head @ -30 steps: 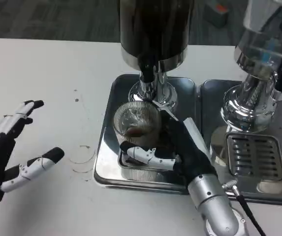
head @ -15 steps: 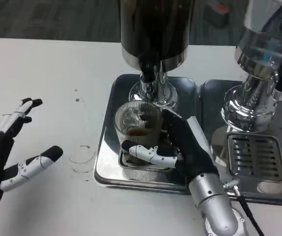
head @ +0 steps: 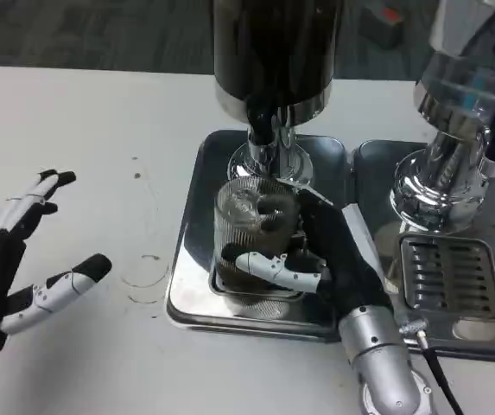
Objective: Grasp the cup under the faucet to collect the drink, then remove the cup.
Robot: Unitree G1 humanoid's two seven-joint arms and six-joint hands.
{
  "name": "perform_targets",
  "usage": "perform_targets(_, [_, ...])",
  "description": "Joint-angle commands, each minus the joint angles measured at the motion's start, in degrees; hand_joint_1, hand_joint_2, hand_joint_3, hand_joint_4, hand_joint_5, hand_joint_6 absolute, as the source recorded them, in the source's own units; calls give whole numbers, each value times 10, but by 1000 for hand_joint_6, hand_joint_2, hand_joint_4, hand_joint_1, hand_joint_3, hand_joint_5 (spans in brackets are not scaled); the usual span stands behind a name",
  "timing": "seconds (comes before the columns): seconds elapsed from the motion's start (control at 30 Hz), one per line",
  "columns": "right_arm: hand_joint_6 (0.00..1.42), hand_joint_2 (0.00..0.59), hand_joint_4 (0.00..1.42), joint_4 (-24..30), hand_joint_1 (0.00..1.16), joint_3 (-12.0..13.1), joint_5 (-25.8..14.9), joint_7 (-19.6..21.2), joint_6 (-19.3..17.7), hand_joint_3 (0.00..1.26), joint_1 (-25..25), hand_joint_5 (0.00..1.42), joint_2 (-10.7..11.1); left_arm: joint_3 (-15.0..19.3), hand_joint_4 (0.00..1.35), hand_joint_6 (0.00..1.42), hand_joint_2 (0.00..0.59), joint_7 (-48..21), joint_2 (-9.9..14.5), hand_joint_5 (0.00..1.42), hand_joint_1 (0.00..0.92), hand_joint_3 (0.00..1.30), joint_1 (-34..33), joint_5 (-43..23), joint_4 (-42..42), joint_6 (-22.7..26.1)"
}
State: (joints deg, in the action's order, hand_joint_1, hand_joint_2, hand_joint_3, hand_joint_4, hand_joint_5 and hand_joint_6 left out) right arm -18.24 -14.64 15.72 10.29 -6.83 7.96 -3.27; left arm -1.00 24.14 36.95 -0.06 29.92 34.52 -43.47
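Head view: my right hand (head: 316,259) grips the ribbed cup (head: 251,229) just below the dark dispenser's faucet (head: 260,117), over the steel tray (head: 191,285). My left hand (head: 14,268) is spread wide, well left of the tray.

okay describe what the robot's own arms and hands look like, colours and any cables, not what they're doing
The left hand has a white back, a black palm side, and white fingers with black tips. The right hand looks mostly black from this angle, with a white strip along its back and white finger segments. Its forearm is a rounded silver metallic tube, and a thin black cable runs beside the wrist.
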Motion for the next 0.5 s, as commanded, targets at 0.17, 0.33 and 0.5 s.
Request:
perform_targets(0.17, [693, 235, 490, 3, 1022, -1, 0, 18, -16, 374, -7, 567, -16, -3, 64, 160, 125, -8, -4, 273, 0, 169, -2, 0, 5, 3])
perform_targets(0.33, [741, 234, 500, 4, 1029, -1, 0, 22, -21, 383, -7, 611, -16, -7, 64, 160, 125, -9, -7, 273, 0, 169, -3, 0, 8, 3])
perform_targets(0.5, [769, 234, 516, 10, 1029, 0, 2, 27, -26, 392, -12, 633, -15, -10, 64, 160, 124, -11, -8, 273, 0, 169, -4, 2, 7, 2])
